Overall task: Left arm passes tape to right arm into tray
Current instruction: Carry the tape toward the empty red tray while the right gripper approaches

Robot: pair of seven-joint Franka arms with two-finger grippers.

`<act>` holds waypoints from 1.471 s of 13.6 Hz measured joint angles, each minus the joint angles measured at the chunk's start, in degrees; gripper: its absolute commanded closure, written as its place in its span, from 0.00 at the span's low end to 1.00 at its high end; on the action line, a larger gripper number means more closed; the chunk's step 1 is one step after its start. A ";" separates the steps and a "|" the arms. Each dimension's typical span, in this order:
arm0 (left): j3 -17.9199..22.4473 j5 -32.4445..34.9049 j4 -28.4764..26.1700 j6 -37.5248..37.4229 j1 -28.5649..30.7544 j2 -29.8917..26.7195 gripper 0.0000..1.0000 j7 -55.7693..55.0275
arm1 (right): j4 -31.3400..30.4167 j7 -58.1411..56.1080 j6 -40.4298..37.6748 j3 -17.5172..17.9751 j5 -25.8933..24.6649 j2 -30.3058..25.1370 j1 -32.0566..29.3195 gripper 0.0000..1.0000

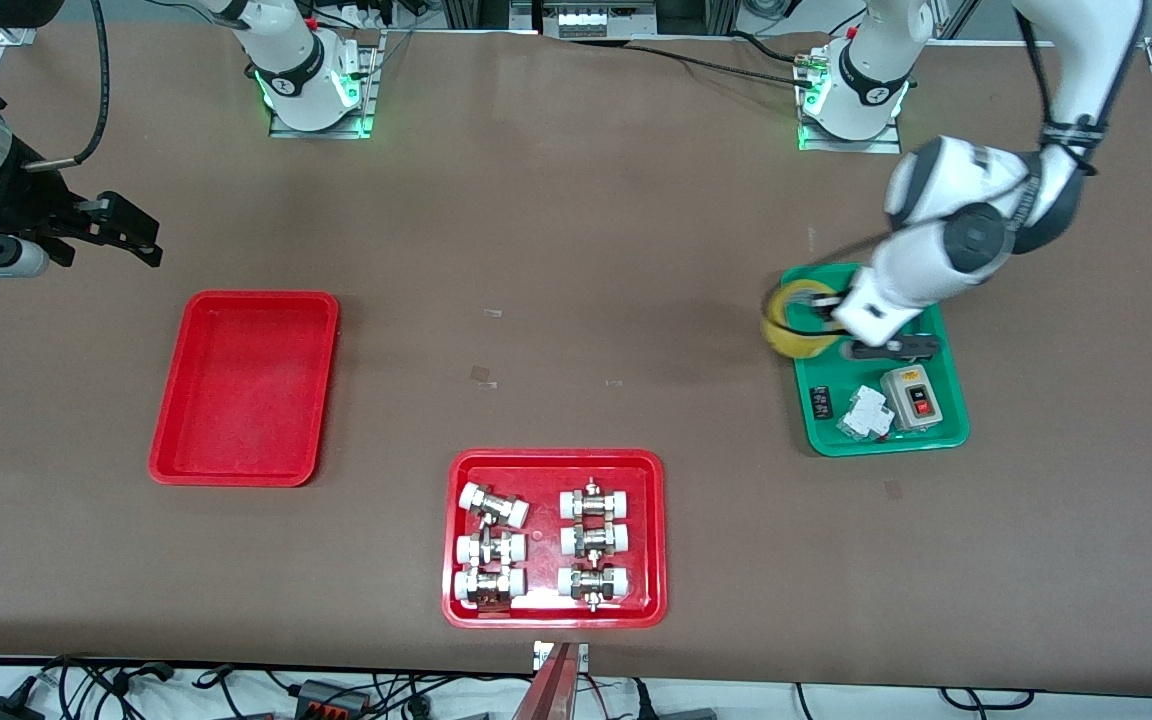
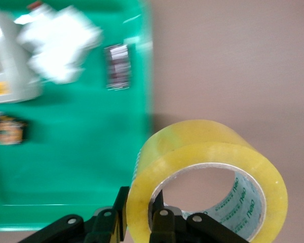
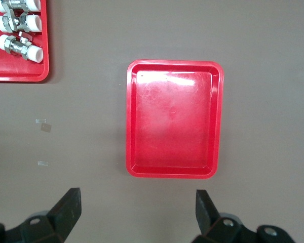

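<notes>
Yellow tape: a translucent roll with a pale core, held in the air over the edge of the green tray that faces the right arm's end of the table, partly over bare tabletop.
Left gripper: clamped tight on the wall of the roll, one finger inside the ring and the other outside it.
Left arm: bent down from its base over the green tray.
Green tray contents: a grey switch box with a red button, a white clip part, and a small black piece.
Red tray: plain, nothing in it, toward the right arm's end of the table, well apart from the tape.
Right gripper: fingers spread wide, holding nothing, waiting above the table near the red tray.
Fittings tray: red, nearest the front camera, carrying six white-capped metal fittings.
Table: brown surface.
</notes>
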 measured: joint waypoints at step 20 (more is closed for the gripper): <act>-1.41 0.07 30.09 38.51 -29.04 27.73 1.00 -24.41 | -3.31 -11.00 7.59 0.56 29.87 15.45 1.03 0.00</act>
